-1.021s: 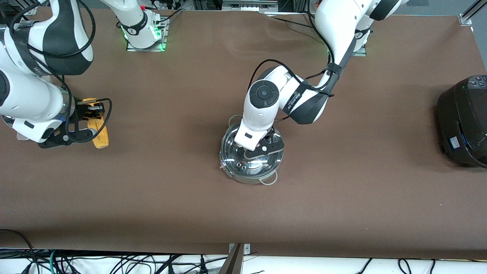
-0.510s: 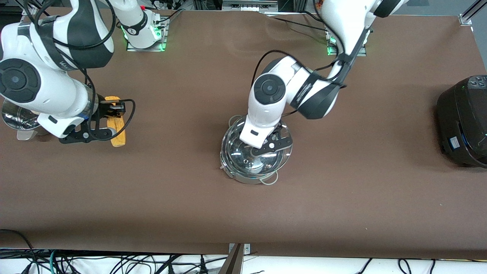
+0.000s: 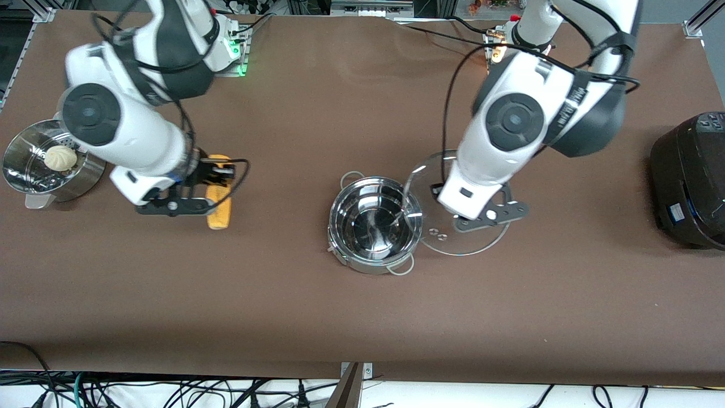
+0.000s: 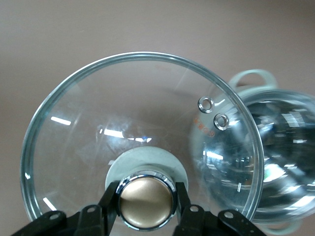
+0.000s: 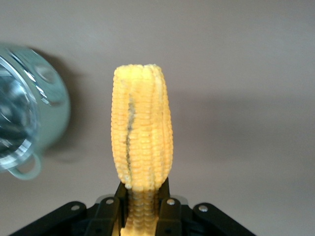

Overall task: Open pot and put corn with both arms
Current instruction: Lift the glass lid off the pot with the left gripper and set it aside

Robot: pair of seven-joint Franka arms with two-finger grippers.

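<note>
Brown cloth-covered table (image 3: 362,317) under both arms, cables along the near edge.

From the front: shiny round stainless-steel pot (image 3: 375,224) at mid-table, open and empty. Clear glass lid (image 3: 470,241) held in the air just beside the pot toward the left arm's end, its rim overlapping the pot's edge. Left gripper (image 3: 481,218) over that lid, mostly hidden by the wrist. Right gripper (image 3: 195,190) over bare cloth toward the right arm's end, carrying the yellow-orange corn cob (image 3: 220,209), well apart from the pot. Steel steamer pot (image 3: 48,167) with a round white bun (image 3: 60,157) at the right arm's end; large black cooker (image 3: 691,181) at the left arm's end.

From the left wrist: black fingers (image 4: 112,209) pinching the tan knob (image 4: 145,205) on both sides, lid (image 4: 138,123) hanging level below, pot (image 4: 280,157) showing past its rim.

From the right wrist: fingers (image 5: 165,209) pressed against the lower end of the cob (image 5: 141,132), most of its length jutting free; pot edge (image 5: 22,123) visible off to one side.

Risks, judged from this: lid rim over the pot lip, so a corn approach from above could clip the glass. Grip low on the cob, so possible pivot or slip during a fast swing. Cob nearly as long as the pot is wide; released crosswise, may catch on the rim rather than drop in.
</note>
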